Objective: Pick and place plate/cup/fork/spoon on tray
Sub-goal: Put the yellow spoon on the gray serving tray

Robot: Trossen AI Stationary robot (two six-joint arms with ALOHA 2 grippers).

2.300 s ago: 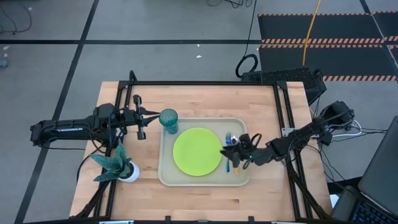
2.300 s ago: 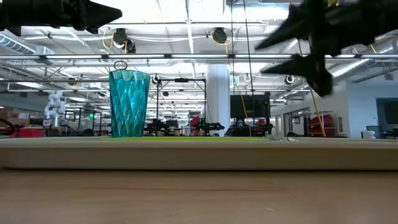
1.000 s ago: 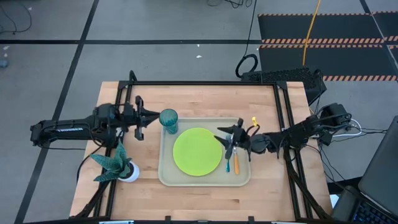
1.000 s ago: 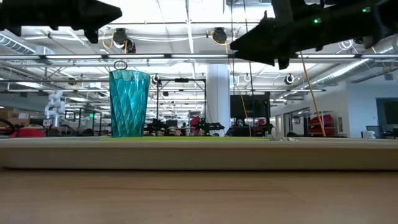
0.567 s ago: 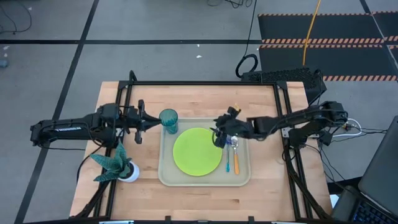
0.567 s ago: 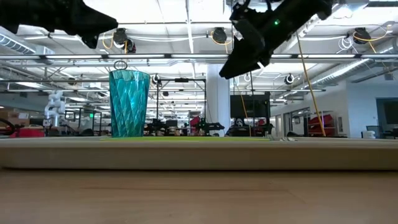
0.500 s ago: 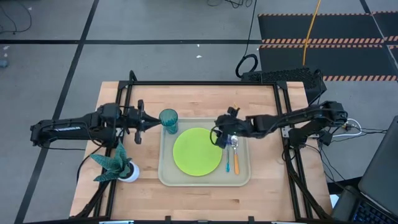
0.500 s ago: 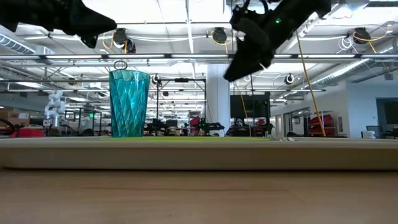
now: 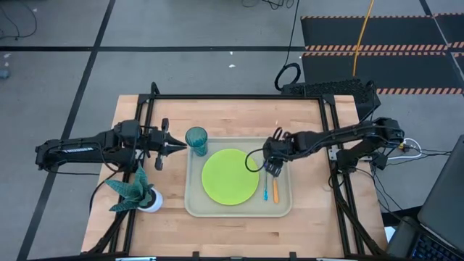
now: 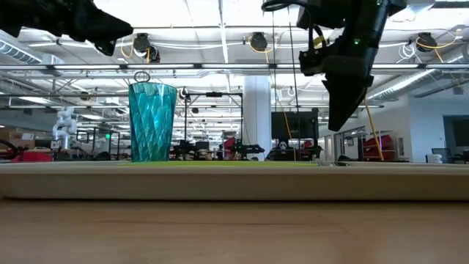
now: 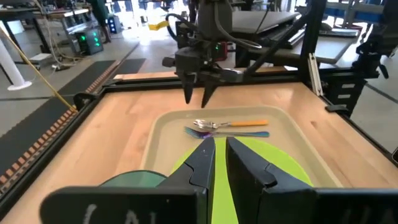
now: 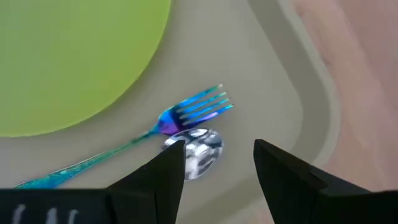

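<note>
Right gripper (image 9: 270, 167): fingers apart, empty, above shiny orange-handled spoon (image 12: 194, 151) and slim blue fork (image 12: 186, 115).
Left gripper (image 9: 176, 146): nearly together, waiting beside teal tumbler (image 9: 196, 140).
Tip: drop straight, straddle one handle only.

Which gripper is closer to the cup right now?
Left. The left gripper points at the cup from just beside it, off the tray; the right gripper hangs over the cutlery across the plate.

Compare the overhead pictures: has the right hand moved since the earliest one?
Yes. The right hand has shifted toward the table's far edge. It was by the cutlery handles; it now hangs open above the spoon bowl on the tray.
</note>
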